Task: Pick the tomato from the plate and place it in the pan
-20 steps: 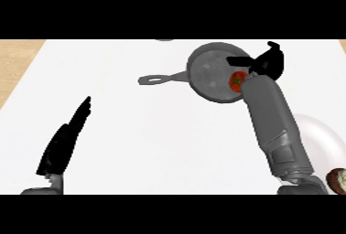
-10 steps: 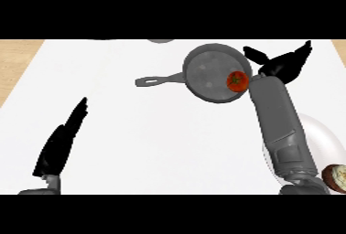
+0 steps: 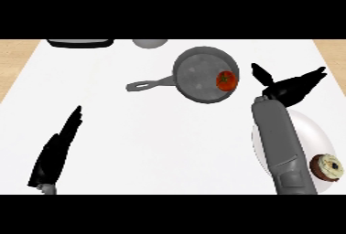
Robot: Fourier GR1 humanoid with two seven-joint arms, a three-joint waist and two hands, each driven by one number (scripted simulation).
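A red tomato [image 3: 226,80] lies inside the grey pan [image 3: 197,71], near its right rim. The pan's handle [image 3: 145,85] points left. My right hand [image 3: 289,86] is open, fingers and thumb spread, hovering just right of the pan and apart from the tomato. Its grey forearm [image 3: 278,141] crosses the white plate [image 3: 312,132] at the right. At the lower left my left hand [image 3: 59,149] rests open with straight fingers on the counter, away from everything.
A donut with light icing [image 3: 329,166] sits at the plate's lower right edge. A dark tray [image 3: 79,43] and a grey round object [image 3: 149,43] stand at the counter's far edge. Wooden floor shows beyond both counter sides.
My right hand let go of the tomato, which now lies in the pan, and has pulled back to the right with its fingers spread. The left hand stays still.
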